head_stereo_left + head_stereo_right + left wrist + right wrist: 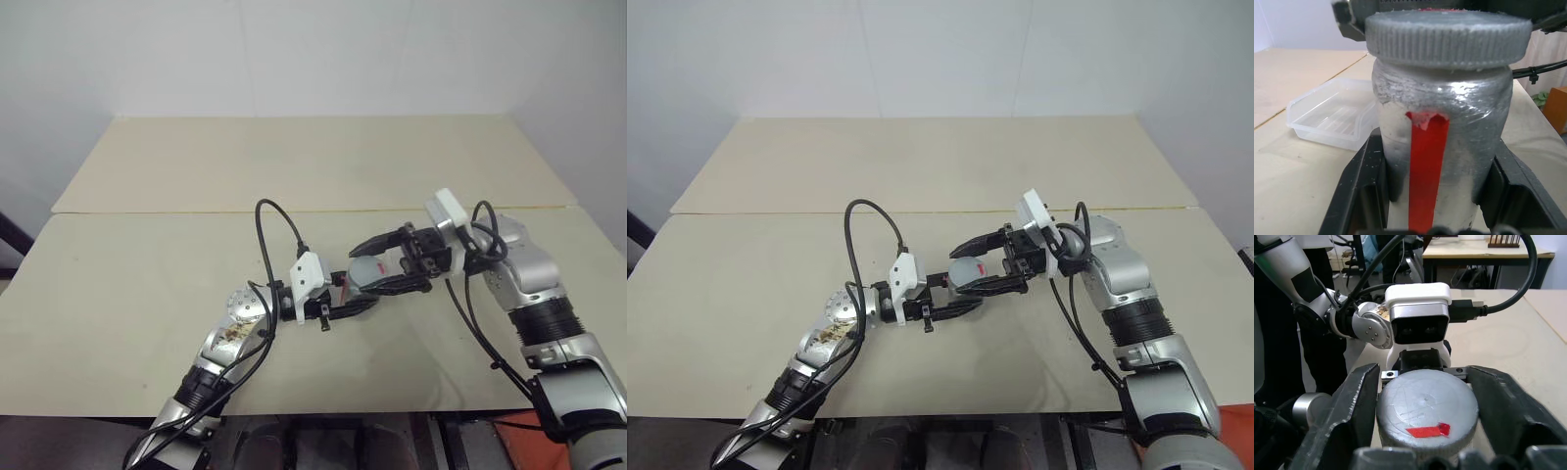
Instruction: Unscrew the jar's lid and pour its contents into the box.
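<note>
The left end effector (338,305) is clamped on the jar (1442,147), holding it upright above the table (147,264), with its two black fingers (1359,191) pressed against opposite sides of the jar's body below the cap. A red strip runs down the jar's wall between those fingers. The lid (1426,410), a ribbed grey cap bearing a small red mark on its top face, is seated on the jar and faces up, with the right end effector (1425,416) reaching in from the side. That end effector stands with its jaws apart, one on each side of the lid and close to the ribbed rim; whether either jaw already touches the rim cannot be told. The box (1332,115), a shallow clear tray, lies on the table just beyond the jar in the left wrist view and appears empty. The contents cannot be made out through the jar's wrapped wall.

Step in hand, as a judgement: the unscrewing stage, with the right end effector lined up on the lid but no turn evident. The next move calls for closing the right jaws squarely on the rim, then rotating about the jar's axis while the left grip resists the twist; a slack left grip would let the whole jar spin.
</note>
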Controlling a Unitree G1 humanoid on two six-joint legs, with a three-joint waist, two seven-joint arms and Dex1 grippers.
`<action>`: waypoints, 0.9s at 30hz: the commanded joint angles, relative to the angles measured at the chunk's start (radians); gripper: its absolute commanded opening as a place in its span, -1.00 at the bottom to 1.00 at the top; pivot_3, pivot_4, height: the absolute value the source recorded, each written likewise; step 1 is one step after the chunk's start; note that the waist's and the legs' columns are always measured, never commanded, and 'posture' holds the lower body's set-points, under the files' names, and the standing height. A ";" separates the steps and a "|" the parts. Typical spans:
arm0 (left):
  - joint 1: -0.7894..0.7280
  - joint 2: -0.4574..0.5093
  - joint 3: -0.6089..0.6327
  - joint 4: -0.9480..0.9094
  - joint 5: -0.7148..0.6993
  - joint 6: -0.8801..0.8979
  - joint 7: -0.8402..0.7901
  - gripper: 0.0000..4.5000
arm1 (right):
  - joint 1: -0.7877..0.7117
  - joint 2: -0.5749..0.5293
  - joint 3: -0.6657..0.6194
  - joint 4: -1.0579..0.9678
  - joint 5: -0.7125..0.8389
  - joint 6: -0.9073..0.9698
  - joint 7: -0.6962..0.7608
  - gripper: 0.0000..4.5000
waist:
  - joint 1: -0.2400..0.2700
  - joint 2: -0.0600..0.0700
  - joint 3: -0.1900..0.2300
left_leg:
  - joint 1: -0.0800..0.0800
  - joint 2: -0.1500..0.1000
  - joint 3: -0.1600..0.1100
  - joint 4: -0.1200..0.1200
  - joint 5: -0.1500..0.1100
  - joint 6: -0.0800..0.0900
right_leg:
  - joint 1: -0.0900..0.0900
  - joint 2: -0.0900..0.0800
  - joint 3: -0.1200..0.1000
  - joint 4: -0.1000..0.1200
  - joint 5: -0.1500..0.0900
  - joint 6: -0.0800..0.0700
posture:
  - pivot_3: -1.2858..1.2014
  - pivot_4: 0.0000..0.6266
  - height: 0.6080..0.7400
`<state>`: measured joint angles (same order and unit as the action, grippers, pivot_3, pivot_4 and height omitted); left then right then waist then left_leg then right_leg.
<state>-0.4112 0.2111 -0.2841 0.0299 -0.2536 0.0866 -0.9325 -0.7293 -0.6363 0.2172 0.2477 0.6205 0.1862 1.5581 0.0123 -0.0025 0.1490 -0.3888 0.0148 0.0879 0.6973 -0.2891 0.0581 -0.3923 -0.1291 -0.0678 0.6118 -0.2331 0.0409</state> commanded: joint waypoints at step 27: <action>-0.058 -0.011 0.008 0.048 0.020 -0.041 0.003 -0.14 | 0.612 0.170 -0.208 -0.931 -0.267 0.144 -1.024 0.97 | 0.000 0.000 0.000 | 0.000 -0.001 0.000 0.000 0.000 -0.001 | 0.000 0.000 0.001 0.000 0.000 0.000 | 0.03 -0.52 1.00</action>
<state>-0.4496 0.2032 -0.2796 0.0961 -0.2329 0.0672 -0.9255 -0.1051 -0.4727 0.0070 -0.6418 0.3733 0.3380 0.5673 0.0118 -0.0025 0.1489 -0.3883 0.0141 0.0880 0.6970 -0.2886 0.0572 -0.3929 -0.1291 -0.0668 0.6116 -0.2332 0.0410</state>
